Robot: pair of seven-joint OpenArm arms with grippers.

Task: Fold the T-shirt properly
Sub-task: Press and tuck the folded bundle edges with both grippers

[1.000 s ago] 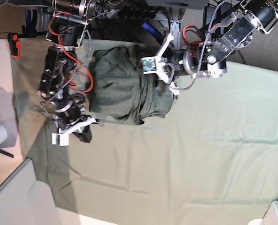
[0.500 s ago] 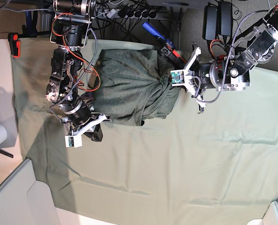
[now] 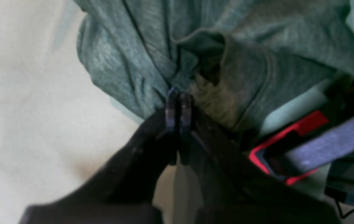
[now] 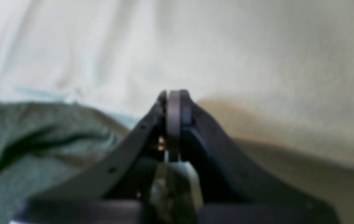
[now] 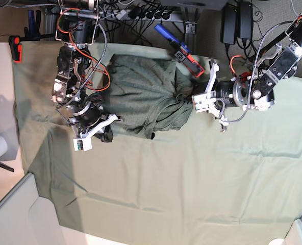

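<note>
Presently we find the T-shirt bunched on the pale green table cloth near its far edge. The left gripper is clamped on a gathered fold of it. The right gripper has its fingers together at the shirt's opposite edge; whether it pinches fabric we cannot tell.

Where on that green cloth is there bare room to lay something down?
The wide stretch of table cloth below the T-shirt is bare down to its lower edge. Crowded: the top strip, where the left gripper pinches the shirt and the right gripper is at its edge.
</note>
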